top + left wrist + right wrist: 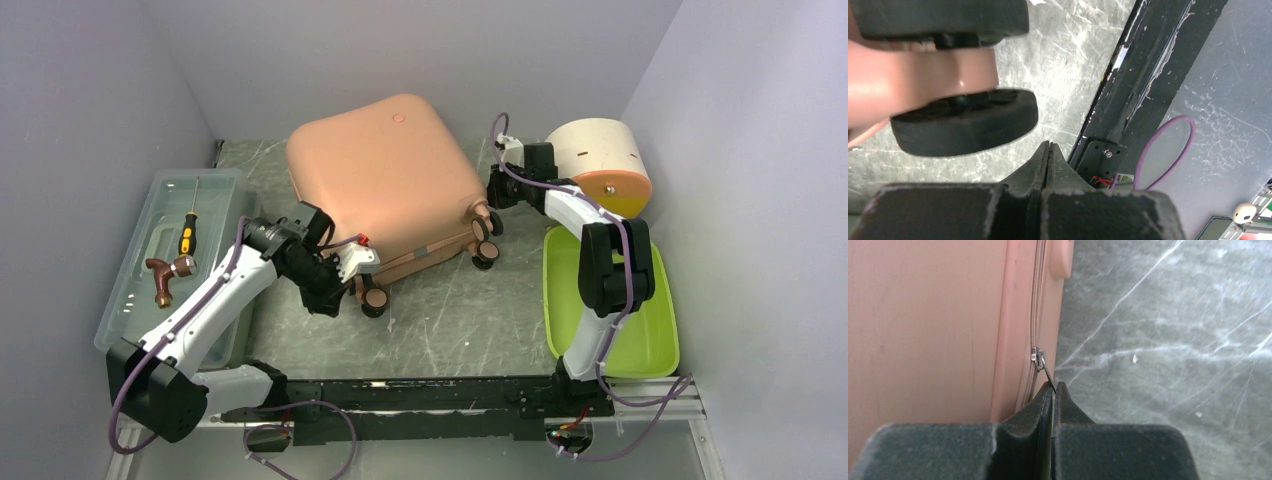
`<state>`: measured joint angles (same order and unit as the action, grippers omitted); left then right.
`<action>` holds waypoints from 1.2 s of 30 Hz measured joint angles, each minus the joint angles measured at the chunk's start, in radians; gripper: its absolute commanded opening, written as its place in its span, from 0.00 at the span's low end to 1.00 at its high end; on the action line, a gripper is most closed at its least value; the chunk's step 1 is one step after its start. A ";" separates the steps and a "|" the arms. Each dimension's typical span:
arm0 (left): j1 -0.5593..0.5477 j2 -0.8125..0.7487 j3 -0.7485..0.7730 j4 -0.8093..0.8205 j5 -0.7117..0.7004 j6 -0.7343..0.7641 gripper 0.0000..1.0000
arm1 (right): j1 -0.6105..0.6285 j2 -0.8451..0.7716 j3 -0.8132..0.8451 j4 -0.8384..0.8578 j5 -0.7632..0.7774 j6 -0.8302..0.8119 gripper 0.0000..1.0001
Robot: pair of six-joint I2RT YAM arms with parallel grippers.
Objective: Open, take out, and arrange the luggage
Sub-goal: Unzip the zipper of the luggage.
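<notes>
The luggage (385, 175) is a salmon-pink hard-shell suitcase lying flat and closed in the middle of the table, its wheels toward the near right. My left gripper (352, 283) is at the near-left corner beside a black wheel (965, 122); its jaws (1049, 145) are shut with nothing between them. My right gripper (495, 192) is at the suitcase's right side. In the right wrist view its tips (1054, 386) are pinched on the thin metal zipper pull (1039, 359) along the shell's seam (1034, 300).
A clear plastic bin (130, 290) on the left holds a screwdriver (187, 232) and a copper-brown tool (165, 272). A lime-green tray (655, 340) lies at the right, a beige cylinder (600, 160) behind it. A black rail (430, 405) runs along the near edge; walls close three sides.
</notes>
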<state>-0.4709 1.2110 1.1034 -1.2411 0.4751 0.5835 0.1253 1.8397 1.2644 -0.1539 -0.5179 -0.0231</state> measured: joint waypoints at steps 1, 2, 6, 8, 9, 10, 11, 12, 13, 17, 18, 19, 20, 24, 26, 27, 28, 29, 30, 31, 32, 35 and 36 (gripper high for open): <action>0.000 -0.009 -0.006 -0.004 -0.008 0.001 0.00 | 0.006 0.011 0.018 -0.003 0.014 -0.003 0.00; 0.000 -0.019 -0.012 -0.007 -0.013 0.004 0.00 | 0.013 0.027 0.042 -0.007 0.027 -0.006 0.00; 0.008 -0.058 -0.022 -0.019 -0.032 0.010 0.00 | 0.033 0.101 0.148 -0.033 0.063 -0.016 0.00; 0.016 -0.069 -0.023 -0.021 -0.036 0.018 0.00 | 0.039 0.150 0.219 -0.056 0.066 -0.025 0.00; 0.023 -0.073 -0.023 -0.022 -0.036 0.023 0.00 | 0.042 0.178 0.262 -0.069 0.066 -0.031 0.00; 0.031 -0.074 -0.023 -0.024 -0.035 0.027 0.00 | 0.045 0.206 0.304 -0.082 0.064 -0.038 0.00; 0.040 -0.075 -0.023 -0.026 -0.035 0.032 0.00 | 0.048 0.232 0.343 -0.093 0.063 -0.044 0.00; 0.047 -0.075 -0.022 -0.028 -0.034 0.035 0.00 | 0.051 0.255 0.376 -0.100 0.062 -0.051 0.00; 0.058 -0.075 -0.018 -0.035 -0.031 0.042 0.00 | 0.053 0.280 0.414 -0.113 0.060 -0.060 0.00; 0.106 -0.075 0.055 -0.071 -0.015 0.064 0.00 | 0.068 0.369 0.555 -0.156 0.063 -0.102 0.00; 0.119 -0.075 0.093 -0.077 -0.008 0.068 0.00 | 0.072 0.388 0.587 -0.166 0.065 -0.113 0.00; 0.132 -0.075 0.136 -0.080 0.000 0.069 0.00 | 0.077 0.407 0.616 -0.171 0.070 -0.124 0.00; 0.143 -0.072 0.174 -0.081 0.004 0.070 0.00 | 0.080 0.420 0.636 -0.173 0.074 -0.131 0.00; 0.192 -0.027 0.333 -0.068 0.024 0.058 0.00 | 0.090 0.471 0.708 -0.172 0.093 -0.148 0.00; 0.208 0.019 0.394 -0.049 0.023 0.043 0.00 | 0.092 0.491 0.733 -0.160 0.094 -0.149 0.00; 0.216 0.048 0.425 -0.039 0.020 0.033 0.00 | 0.093 0.504 0.750 -0.157 0.094 -0.149 0.00; 0.225 0.082 0.460 -0.028 0.016 0.023 0.00 | 0.094 0.519 0.771 -0.152 0.094 -0.148 0.00; 0.235 0.120 0.496 -0.013 0.011 0.010 0.00 | 0.095 0.534 0.792 -0.149 0.094 -0.149 0.00; 0.244 0.153 0.525 0.003 0.003 -0.003 0.00 | 0.096 0.557 0.824 -0.148 0.094 -0.148 0.00; 0.253 0.185 0.553 0.013 -0.005 -0.016 0.00 | 0.098 0.582 0.859 -0.140 0.094 -0.148 0.00; 0.264 0.230 0.594 0.025 -0.015 -0.033 0.00 | 0.100 0.606 0.888 -0.130 0.093 -0.148 0.00; 0.286 0.347 0.714 0.057 -0.058 -0.080 0.00 | 0.108 0.655 0.936 -0.072 0.094 -0.148 0.00; 0.290 0.389 0.758 0.071 -0.075 -0.096 0.00 | 0.110 0.661 0.936 -0.055 0.093 -0.149 0.00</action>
<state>-0.1806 1.6001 1.8614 -1.1698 0.4004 0.4873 0.2352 2.5011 2.2005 -0.2085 -0.4248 -0.1719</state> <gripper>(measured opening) 0.009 0.009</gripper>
